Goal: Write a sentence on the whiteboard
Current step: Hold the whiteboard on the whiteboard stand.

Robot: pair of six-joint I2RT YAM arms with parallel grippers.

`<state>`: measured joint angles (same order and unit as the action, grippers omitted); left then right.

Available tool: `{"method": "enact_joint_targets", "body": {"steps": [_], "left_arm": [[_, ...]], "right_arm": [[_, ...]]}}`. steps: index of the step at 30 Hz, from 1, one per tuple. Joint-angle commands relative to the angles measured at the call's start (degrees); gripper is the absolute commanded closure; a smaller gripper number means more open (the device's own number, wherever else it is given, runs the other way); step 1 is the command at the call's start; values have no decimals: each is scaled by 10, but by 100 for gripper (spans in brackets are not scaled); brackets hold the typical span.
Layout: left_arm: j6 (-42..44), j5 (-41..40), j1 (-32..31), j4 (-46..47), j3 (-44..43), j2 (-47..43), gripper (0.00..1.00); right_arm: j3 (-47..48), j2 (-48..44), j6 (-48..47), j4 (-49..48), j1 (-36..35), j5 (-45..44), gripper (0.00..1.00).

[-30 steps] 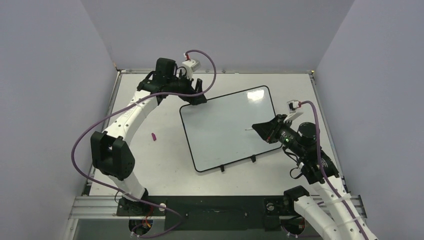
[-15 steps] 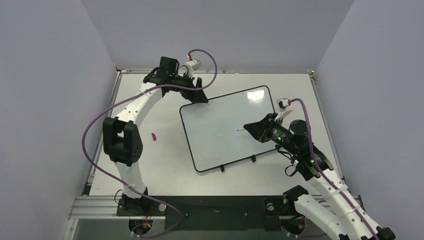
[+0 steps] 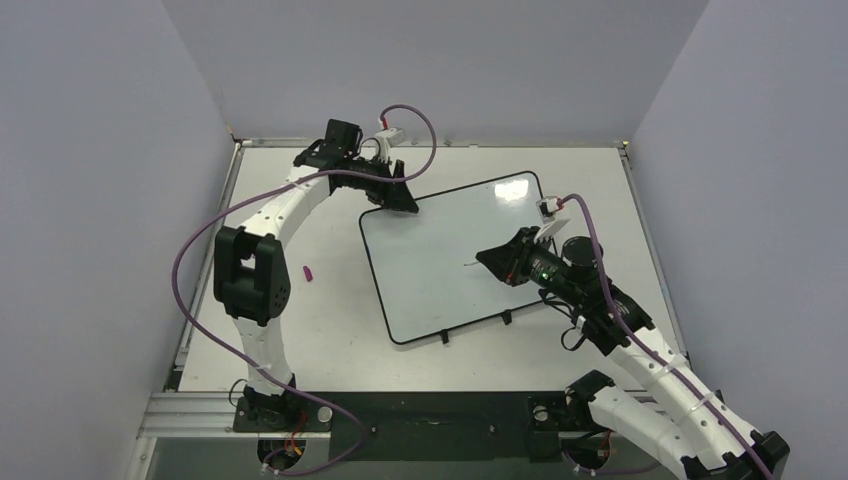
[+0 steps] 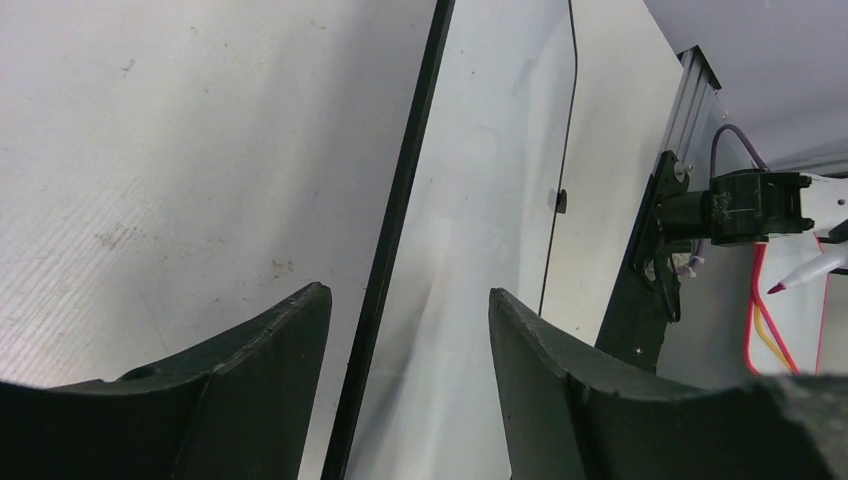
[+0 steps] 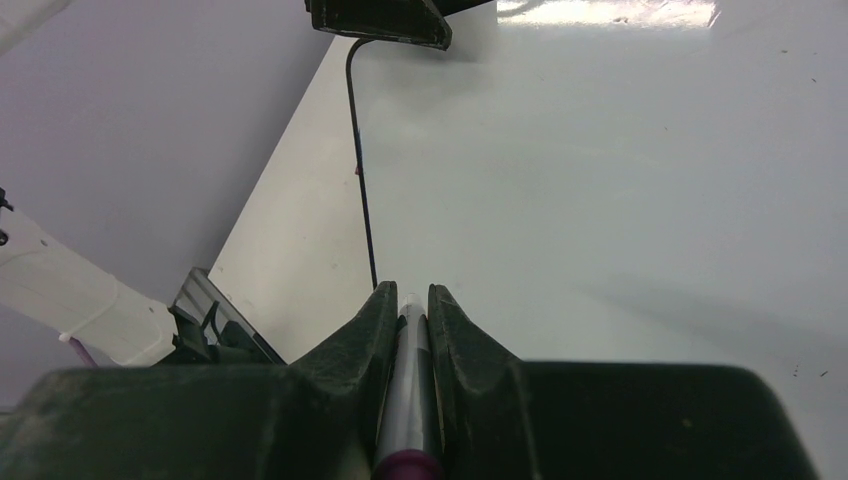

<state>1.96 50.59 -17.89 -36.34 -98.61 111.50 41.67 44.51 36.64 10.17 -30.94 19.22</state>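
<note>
Both arms outstretched — marker over whiteboard

The left gripper is recorded with fingers spread apart, and the black-framed edge of the whiteboard is seen between them. The table is observed at left, and a pink-tipped marker at far right.

The whiteboard lies askew on the table, right of centre. The left gripper sits at its far left corner, one finger on either side of the edge. The right gripper, gripping a marker, is over its right half. A cap lies on the table to its left.
</note>
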Motion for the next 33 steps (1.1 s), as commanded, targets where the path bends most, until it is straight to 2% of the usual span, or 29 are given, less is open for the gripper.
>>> {"method": "enact_joint_targets", "body": {"steps": [1,8,9,11,17,23,25,27,29,31,33], "left_arm": [[-36,32,2,59,10,-3,45],[-61,13,2,71,17,1,51],[-62,12,2,73,17,1,57],[-65,20,2,79,21,1,61],[-96,25,4,133,68,-18,56],[-87,26,6,106,61,4,58],[-89,25,5,113,64,5,63],[-97,24,5,124,66,3,74],[-101,24,4,126,64,2,91],[-105,21,3,126,63,-2,100],[-108,16,1,127,64,-11,100]], "right_arm": [[23,7,-10,-19,-9,-21,100],[22,39,-13,-68,-21,-17,100],[21,43,-15,-83,-22,-15,100],[20,53,-16,-106,-25,-10,100],[32,90,-22,-158,-36,10,100],[55,123,-35,-161,-41,7,100],[59,129,-35,-162,-42,5,100],[60,134,-35,-165,-44,3,100],[58,137,-34,-173,-47,4,100],[52,139,-34,-189,-54,8,100],[44,144,-35,-212,-66,5,100]]}}
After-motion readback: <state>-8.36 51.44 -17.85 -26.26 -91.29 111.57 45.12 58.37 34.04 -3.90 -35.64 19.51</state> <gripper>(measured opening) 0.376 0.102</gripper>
